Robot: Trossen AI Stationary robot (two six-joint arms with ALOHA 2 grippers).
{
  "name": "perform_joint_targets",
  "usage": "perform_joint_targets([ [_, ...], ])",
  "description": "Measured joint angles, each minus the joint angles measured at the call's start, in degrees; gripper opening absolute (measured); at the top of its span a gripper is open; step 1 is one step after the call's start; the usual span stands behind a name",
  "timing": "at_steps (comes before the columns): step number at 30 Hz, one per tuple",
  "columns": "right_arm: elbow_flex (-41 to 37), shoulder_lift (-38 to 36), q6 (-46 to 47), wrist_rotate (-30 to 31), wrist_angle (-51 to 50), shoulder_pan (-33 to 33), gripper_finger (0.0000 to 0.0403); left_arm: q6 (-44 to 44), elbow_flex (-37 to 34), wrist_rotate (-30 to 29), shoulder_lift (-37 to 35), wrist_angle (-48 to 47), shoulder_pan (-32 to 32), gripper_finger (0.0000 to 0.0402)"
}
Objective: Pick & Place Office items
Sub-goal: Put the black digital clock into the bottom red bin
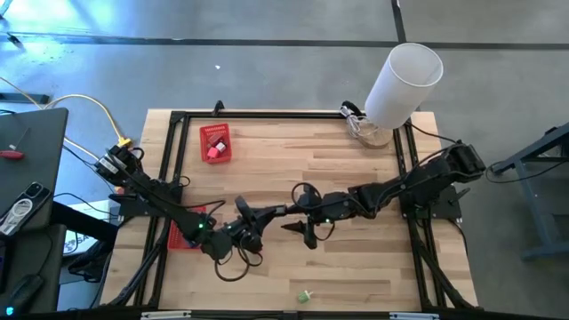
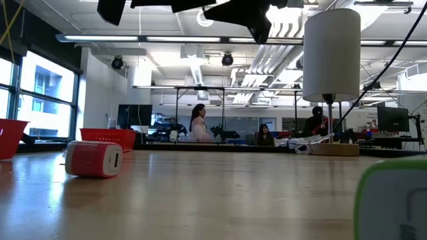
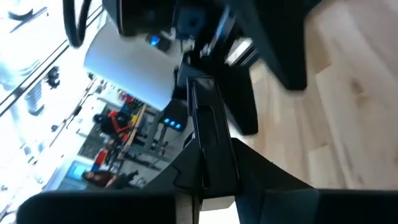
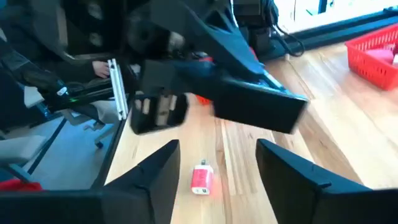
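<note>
A: Two arms meet over the middle of the table (image 1: 356, 267) in the high view. Which one is nearest an office item?

B: The right gripper (image 4: 217, 168). In its wrist view the two dark fingers stand spread wide, and a small red and white item (image 4: 201, 178) lies on the wood in the gap between them, touching neither (it sits farther out than the fingertips, not pinched).

A: And the left gripper (image 1: 274, 212)?

B: In the high view it sits at centre frame, pointing toward the right gripper (image 1: 307, 233). Its wrist view is filled with dark parts, and its jaws are closed.

A: Where are the other pieces?

B: A green and white piece (image 1: 305, 294) lies alone near the lower edge of the high view, well apart from both grippers. A red basket (image 1: 215, 143) at the upper left holds something red and pale. A second red basket (image 1: 182, 236) is at lower left, partly under the left arm.

A: Anything else?

B: A white cylinder (image 1: 402, 83) stands at the upper right corner. In the low view a red and white block (image 2: 93, 159) rests at left.
</note>
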Motion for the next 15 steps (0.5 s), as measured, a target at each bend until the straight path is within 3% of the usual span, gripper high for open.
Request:
perform_joint_targets([
  [8,0.0,-0.1,-1.3,-2.0,-1.2,0.0,0.0222,-0.7,0.0,-7.1,-0.4,-0.4,-0.3,0.0054],
  [15,0.0,-0.1,0.0,-2.1,-5.0,0.0,0.0215,-6.5,0.0,-8.7,-0.9,-8.7,1.3,0.005],
])
